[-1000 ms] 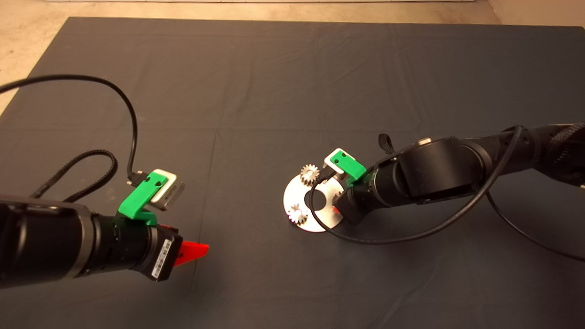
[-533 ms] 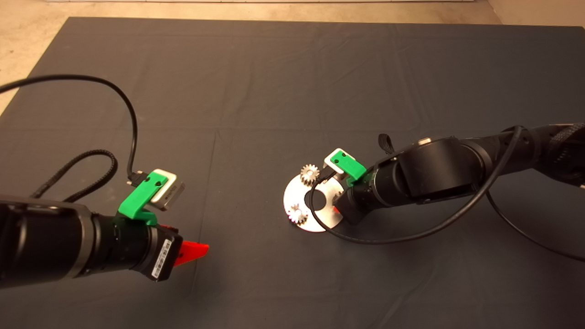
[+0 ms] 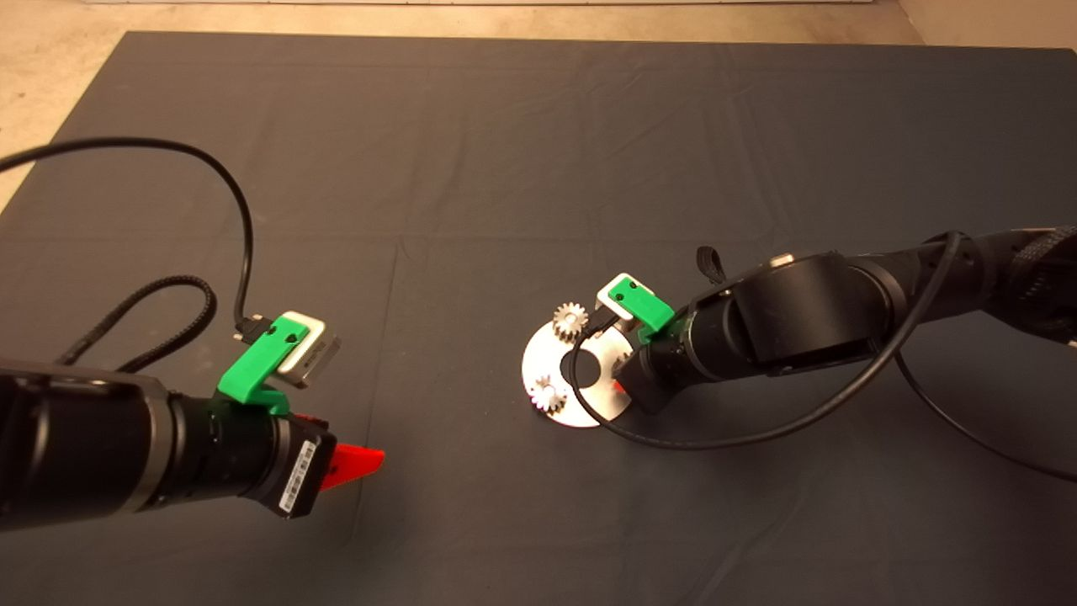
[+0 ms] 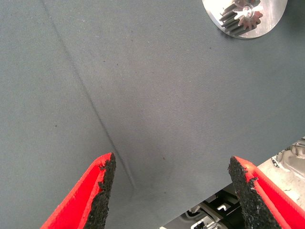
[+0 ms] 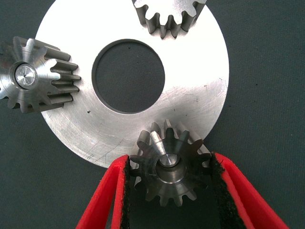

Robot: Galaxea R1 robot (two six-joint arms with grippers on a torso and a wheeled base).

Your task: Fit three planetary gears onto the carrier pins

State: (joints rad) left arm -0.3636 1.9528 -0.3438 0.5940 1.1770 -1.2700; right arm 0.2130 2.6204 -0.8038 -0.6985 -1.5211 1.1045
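Observation:
The round silver plate (image 5: 200,95) with a large central hole lies on the dark mat (image 3: 471,210). Two planetary gears sit on carrier pins. One gear (image 5: 33,76) shows its pin end (image 5: 24,74) in the bore, and a second gear (image 5: 169,14) is cut off by the picture's edge. My right gripper (image 5: 170,164) is shut on the third gear (image 5: 167,186), which is held raised at its pin (image 5: 169,161). From above, the plate (image 3: 538,362) carries two visible gears (image 3: 570,320) (image 3: 549,394); the right gripper (image 3: 623,380) hides the third. My left gripper (image 3: 370,459) hovers open and empty left of the plate.
Black cables (image 3: 244,236) (image 3: 715,442) loop over the mat by the left arm and under the right arm. The left wrist view shows the plate's edge (image 4: 271,19) with one gear (image 4: 243,14) beyond its open fingers (image 4: 102,179). Bare floor (image 3: 50,84) lies past the mat's far left corner.

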